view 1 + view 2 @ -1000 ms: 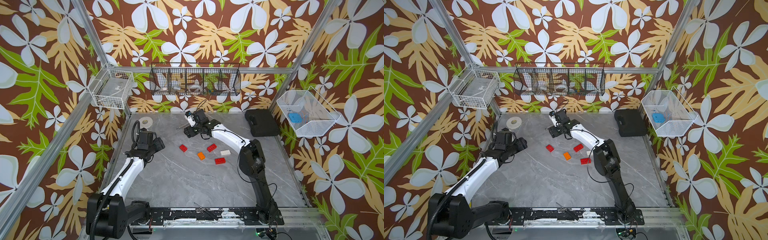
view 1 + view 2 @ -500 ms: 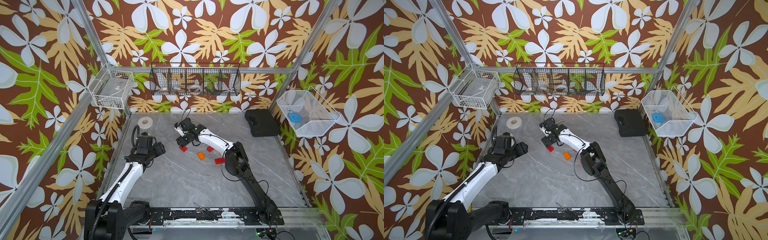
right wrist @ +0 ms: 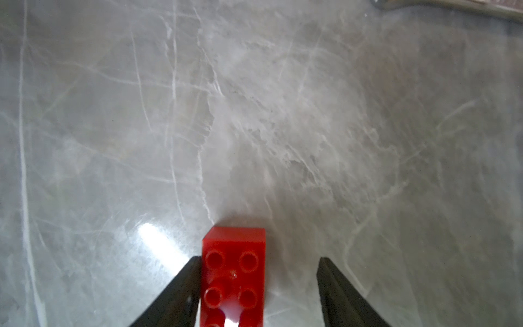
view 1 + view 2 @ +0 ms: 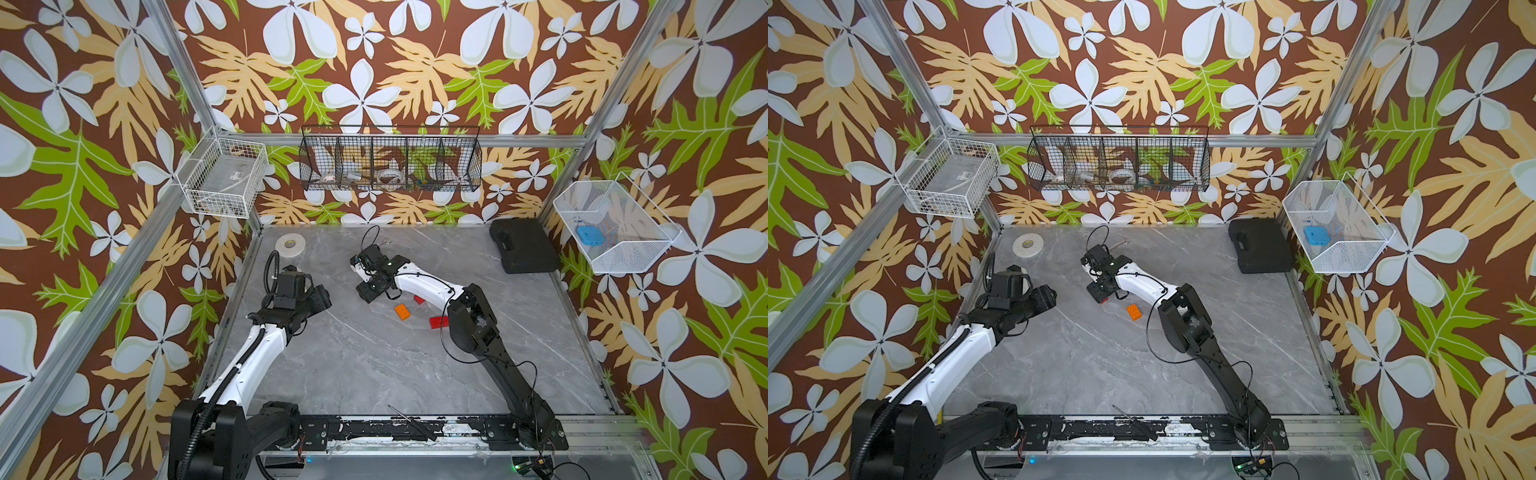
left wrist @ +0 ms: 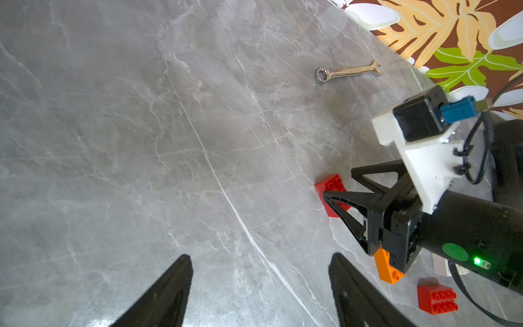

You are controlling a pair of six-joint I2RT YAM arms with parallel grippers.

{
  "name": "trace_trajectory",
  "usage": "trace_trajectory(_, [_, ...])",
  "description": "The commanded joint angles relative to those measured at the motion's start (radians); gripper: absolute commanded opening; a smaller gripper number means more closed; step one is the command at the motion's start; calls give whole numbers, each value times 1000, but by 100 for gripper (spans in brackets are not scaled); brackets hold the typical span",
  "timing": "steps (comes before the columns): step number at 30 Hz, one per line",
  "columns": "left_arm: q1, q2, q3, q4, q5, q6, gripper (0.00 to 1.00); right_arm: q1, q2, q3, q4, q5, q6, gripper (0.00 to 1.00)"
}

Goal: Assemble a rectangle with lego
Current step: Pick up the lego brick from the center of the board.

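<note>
The lego bricks lie apart on the grey table; no rectangle is in view. My right gripper (image 3: 258, 259) is open and straddles a red brick (image 3: 233, 271). One finger touches the brick's side and the other stands well clear. The left wrist view shows that red brick (image 5: 331, 186) at the right gripper's (image 5: 339, 182) tips. An orange brick (image 4: 401, 311) and two red bricks (image 4: 439, 322) (image 4: 419, 299) lie near the right forearm. A sliver of the white brick (image 5: 440, 267) peeks from under that arm. My left gripper (image 5: 260, 283) hangs open over bare table at the left (image 4: 320, 293).
A wrench (image 5: 348, 72) lies toward the back wall. A tape roll (image 4: 291, 242) sits at the back left and a black case (image 4: 523, 251) at the back right. Wire baskets hang on the walls. A thin tool (image 4: 411, 419) rests on the front rail.
My right arm has swung from the back toward the left, come down over a red brick, and its jaws have narrowed. The left arm has shifted only slightly.
</note>
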Motion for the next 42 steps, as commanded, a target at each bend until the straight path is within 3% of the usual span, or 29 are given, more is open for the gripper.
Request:
trace_trajectory(1, [1, -1, -1, 3, 9, 10, 79, 7, 3, 6, -10, 4, 17, 62])
trace_trajectory(19, [1, -9, 1, -4, 18, 21, 79, 27, 11, -20, -6, 77, 61, 54])
trace_trajectory(23, [1, -13, 1, -5, 19, 21, 79, 28, 10, -30, -7, 95, 74, 41])
trace_trajectory(27, [1, -15, 4, -5, 16, 21, 79, 36, -16, -48, -5, 118, 106, 36])
trace_trajectory(32, [1, -21, 22, -22, -12, 35, 79, 40, -108, -120, -8, 162, 279, 27])
trace_trajectory(38, [1, -39, 21, -21, -2, 29, 78, 40, -333, -424, 130, 140, 544, 28])
trace_trajectory(42, [1, -41, 18, -22, 21, 31, 78, 47, -410, -564, 187, 166, 640, 28])
